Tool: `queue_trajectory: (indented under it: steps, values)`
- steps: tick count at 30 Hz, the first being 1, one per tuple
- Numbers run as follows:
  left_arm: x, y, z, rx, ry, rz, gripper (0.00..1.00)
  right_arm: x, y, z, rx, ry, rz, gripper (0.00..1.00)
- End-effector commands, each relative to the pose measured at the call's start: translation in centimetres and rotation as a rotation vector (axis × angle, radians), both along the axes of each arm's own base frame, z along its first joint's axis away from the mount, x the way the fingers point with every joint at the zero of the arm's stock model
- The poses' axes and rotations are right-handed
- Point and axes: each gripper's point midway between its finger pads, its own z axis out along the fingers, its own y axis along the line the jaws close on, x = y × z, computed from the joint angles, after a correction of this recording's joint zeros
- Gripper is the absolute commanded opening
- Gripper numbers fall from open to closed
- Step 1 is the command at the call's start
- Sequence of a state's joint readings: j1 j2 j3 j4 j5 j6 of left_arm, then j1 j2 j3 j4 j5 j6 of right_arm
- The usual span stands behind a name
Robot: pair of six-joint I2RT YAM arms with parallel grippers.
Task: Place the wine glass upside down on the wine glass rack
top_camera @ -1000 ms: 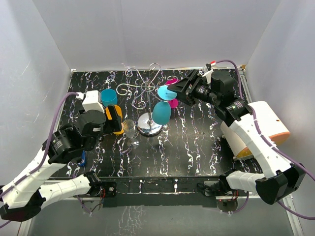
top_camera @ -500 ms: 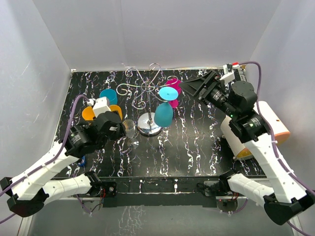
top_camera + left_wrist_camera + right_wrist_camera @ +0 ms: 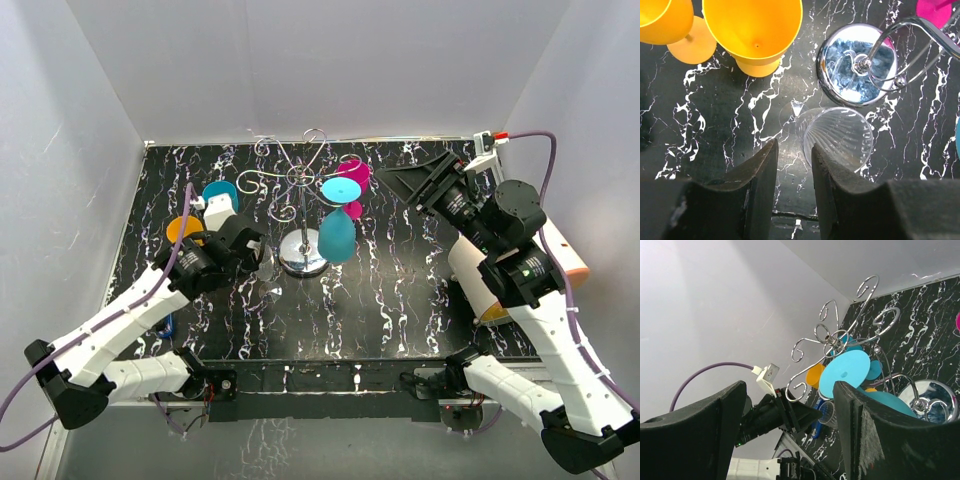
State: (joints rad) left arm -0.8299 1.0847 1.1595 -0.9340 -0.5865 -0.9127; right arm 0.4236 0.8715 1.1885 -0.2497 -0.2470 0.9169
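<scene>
The wine glass rack (image 3: 303,178) stands mid-table on its chrome base (image 3: 303,254). A teal wine glass (image 3: 337,236) hangs upside down on it, foot disc (image 3: 342,188) on top, next to a magenta glass (image 3: 353,172). My right gripper (image 3: 395,177) is open and empty, a little to the right of the teal glass; its wrist view shows the disc (image 3: 845,372) and rack (image 3: 840,337) beyond the gripper (image 3: 790,385). My left gripper (image 3: 252,248) is open and empty over the table (image 3: 794,155), just left of a clear ribbed glass (image 3: 840,137) standing beside the base (image 3: 857,65).
Two orange glasses (image 3: 755,25) and a teal one (image 3: 220,194) stand at the left behind my left gripper. A blue object (image 3: 166,322) lies near the left edge. A white and orange cylinder (image 3: 540,250) sits at the right. White walls enclose the black marbled table (image 3: 390,290).
My right gripper has drawn back to the right from the teal glass's foot, and the glass stays hanging on the rack. My left arm has swung right toward the clear glass.
</scene>
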Motion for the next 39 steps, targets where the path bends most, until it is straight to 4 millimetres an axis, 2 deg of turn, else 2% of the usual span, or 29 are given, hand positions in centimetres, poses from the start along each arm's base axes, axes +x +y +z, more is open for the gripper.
queue_trajectory:
  steps: [1,12,20,29,39]
  values:
    - [0.4,0.3,-0.7,-0.020,0.022,-0.016,0.30,0.0,-0.3,0.8,0.001,-0.052,-0.017,0.68]
    - [0.5,-0.4,-2.5,-0.009,0.101,-0.098,0.21,0.1,-0.3,0.7,-0.004,-0.043,-0.024,0.68]
    - [0.3,-0.5,-1.2,-0.015,0.095,-0.123,0.17,0.1,-0.1,0.6,-0.004,-0.038,-0.011,0.67]
    - [0.2,-0.3,-0.5,0.014,0.106,-0.146,0.21,0.1,-0.1,0.2,-0.007,-0.031,-0.013,0.67]
    - [0.0,0.0,0.3,0.052,0.123,-0.173,0.05,0.5,-0.1,-0.3,-0.013,-0.013,-0.017,0.66]
